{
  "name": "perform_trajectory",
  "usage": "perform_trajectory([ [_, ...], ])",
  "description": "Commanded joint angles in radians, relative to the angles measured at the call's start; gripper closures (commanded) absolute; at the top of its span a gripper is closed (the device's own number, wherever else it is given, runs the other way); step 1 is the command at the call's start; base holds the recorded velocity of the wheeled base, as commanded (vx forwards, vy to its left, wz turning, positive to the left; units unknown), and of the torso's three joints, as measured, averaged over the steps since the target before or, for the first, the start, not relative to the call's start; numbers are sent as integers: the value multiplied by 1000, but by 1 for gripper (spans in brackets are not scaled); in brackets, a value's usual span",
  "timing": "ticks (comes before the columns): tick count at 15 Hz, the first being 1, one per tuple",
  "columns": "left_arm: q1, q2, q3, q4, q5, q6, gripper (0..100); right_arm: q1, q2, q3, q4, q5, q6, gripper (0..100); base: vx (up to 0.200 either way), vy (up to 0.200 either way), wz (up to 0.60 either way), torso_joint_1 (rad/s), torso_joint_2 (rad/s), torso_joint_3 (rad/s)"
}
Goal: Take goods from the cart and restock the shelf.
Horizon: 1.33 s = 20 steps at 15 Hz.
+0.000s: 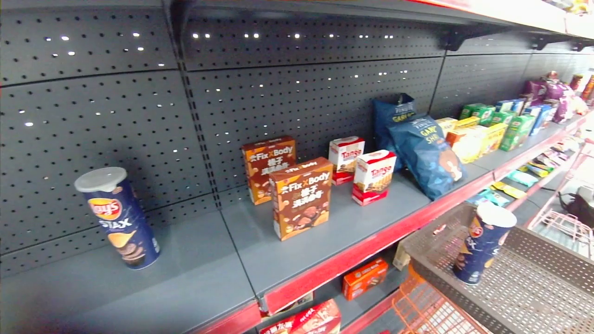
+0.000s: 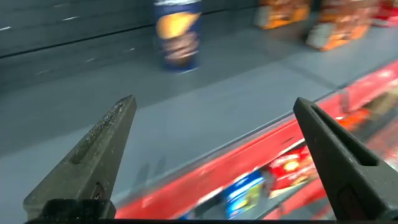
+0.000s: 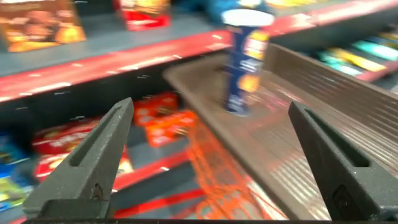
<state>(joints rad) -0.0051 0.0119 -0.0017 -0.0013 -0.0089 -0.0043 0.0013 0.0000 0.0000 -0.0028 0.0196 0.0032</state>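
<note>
A blue chip can (image 1: 118, 218) stood upright at the left of the grey shelf (image 1: 199, 273), well apart from two brown biscuit boxes (image 1: 300, 198), two red-and-white wafer boxes (image 1: 374, 176) and blue bags (image 1: 427, 155). Another blue can (image 1: 482, 243) stood upright in the cart's perforated tray (image 1: 533, 287).

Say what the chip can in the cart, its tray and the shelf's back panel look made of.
Chip can: likely glossy printed cardboard tube, whitish plastic lid. Tray: probably matte brown plastic, perforated. Back panel: seemingly dark painted metal pegboard, regular holes.
</note>
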Motion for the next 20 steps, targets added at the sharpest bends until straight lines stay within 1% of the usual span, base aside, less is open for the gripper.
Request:
perform_trajectory([
  [1,1,2,0,0,0,0,0,0,0,0,0,0,0,0,0,0,-600,2,2,2],
  [5,1,2,0,0,0,0,0,0,0,0,0,0,0,0,0,0,-600,0,1,4],
  [6,1,2,0,0,0,4,0,0,0,0,0,0,0,0,0,0,-600,2,7,-2],
  [7,1,0,2,-2,1,9,0,0,0,0,0,0,0,0,0,0,0,0,0,0],
  [20,1,0,2,-2,3,6,0,0,0,0,0,0,-2,0,0,0,0,0,0,0],
])
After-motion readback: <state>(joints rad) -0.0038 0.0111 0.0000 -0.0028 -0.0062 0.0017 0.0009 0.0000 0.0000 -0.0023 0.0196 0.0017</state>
